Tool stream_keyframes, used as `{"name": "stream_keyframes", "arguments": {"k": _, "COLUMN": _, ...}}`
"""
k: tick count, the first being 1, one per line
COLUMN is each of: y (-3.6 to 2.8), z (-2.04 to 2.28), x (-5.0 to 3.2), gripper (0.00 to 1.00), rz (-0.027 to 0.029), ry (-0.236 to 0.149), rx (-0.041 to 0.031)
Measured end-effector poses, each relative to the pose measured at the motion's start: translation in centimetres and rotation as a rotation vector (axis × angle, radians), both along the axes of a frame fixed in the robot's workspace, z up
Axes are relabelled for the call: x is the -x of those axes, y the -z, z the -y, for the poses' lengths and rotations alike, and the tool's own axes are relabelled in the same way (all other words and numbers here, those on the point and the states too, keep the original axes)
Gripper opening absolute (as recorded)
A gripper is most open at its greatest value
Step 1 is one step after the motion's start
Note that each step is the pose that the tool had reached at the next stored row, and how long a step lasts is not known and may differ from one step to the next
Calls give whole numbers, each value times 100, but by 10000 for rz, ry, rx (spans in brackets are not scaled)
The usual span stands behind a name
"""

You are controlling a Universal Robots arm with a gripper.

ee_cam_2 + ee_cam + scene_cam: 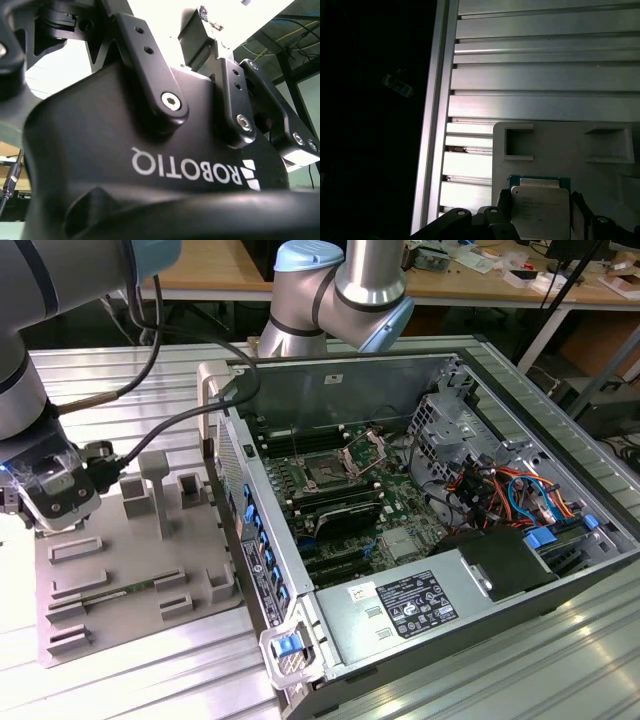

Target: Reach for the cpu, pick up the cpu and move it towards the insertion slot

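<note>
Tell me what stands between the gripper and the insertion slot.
In the exterior view, the grey moulded tray with its upright posts, then the computer case's side wall, lie between the gripper and the insertion slot.

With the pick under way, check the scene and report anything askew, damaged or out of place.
Nothing stands out. The small silvery square cpu lies flat and straight on the grey moulded plastic tray, at the gripper. The square dark insertion slot with its shiny metal frame looks intact on the green board.
</note>
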State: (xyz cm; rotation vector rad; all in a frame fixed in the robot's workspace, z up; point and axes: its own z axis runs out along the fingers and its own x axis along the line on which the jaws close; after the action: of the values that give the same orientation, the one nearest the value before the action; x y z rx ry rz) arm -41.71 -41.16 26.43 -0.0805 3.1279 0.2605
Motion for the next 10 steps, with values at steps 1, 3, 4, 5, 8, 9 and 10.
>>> {"name": "stream_keyframes", "arguments": {"k": 1, "y": -6, "z": 0, "x": 0, "gripper": 55, "rz": 0, "ry": 0, "rx": -12}}
{"name": "stream_keyframes", "arguments": {"k": 3, "y": -12, "z": 0, "x": 0, "gripper": 55, "rz": 0, "ry": -1, "rx": -27}}
{"name": "stream_keyframes", "arguments": {"k": 4, "y": -17, "z": 0, "x": 0, "gripper": 55, "rz": 0, "ry": 0, "rx": -37}}
{"name": "stream_keyframes", "arguments": {"k": 5, "y": -20, "z": 0, "x": 0, "gripper": 55, "rz": 1, "ry": 0, "rx": -47}}
{"name": "stream_keyframes", "arguments": {"k": 8, "y": -30, "z": 0, "x": 0, "gripper": 55, "rz": 1, "ry": 0, "rx": -74}}
{"name": "stream_keyframes", "arguments": {"k": 9, "y": -32, "z": 0, "x": 0, "gripper": 55, "rz": 1, "ry": 0, "rx": -82}}
{"name": "stream_keyframes", "arguments": {"k": 10, "y": -37, "z": 0, "x": 0, "gripper": 55, "rz": 0, "ry": 0, "rx": -92}}
